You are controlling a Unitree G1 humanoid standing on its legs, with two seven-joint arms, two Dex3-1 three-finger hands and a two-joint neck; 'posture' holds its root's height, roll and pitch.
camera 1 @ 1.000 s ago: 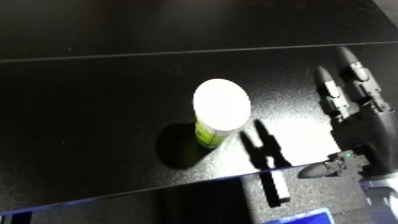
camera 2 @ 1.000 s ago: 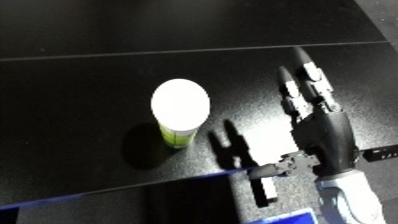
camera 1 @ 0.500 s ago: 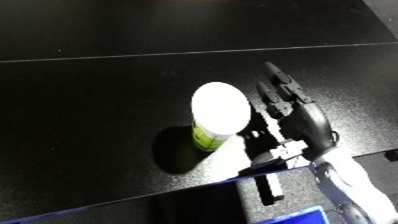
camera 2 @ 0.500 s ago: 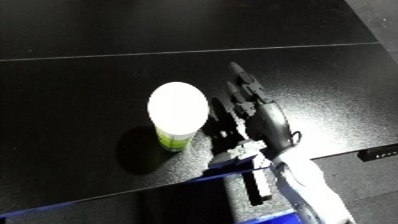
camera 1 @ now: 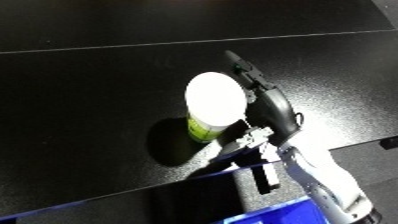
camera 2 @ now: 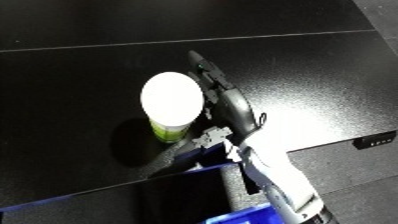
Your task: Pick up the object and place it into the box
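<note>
A small cup with a white lid and green side [camera 1: 213, 105] stands upright on the black table [camera 1: 98, 90]. My right hand [camera 1: 271, 107] is pressed against the cup's right side, fingers stretched out past the far rim, thumb low near the cup's base. The fingers look straight rather than curled around it. My white forearm [camera 1: 324, 185] comes up from the lower right. A corner of the blue bin [camera 2: 258, 216] shows at the bottom edge. My left hand is out of sight.
The table's front edge [camera 1: 133, 192] runs diagonally across the bottom, with the bin below it. A seam [camera 1: 133, 45] crosses the tabletop behind the cup. A small dark fitting [camera 2: 373, 141] sits at the table's right edge.
My right hand has moved left from well right of the cup until it lies against the cup's right side. The cup has stayed in place.
</note>
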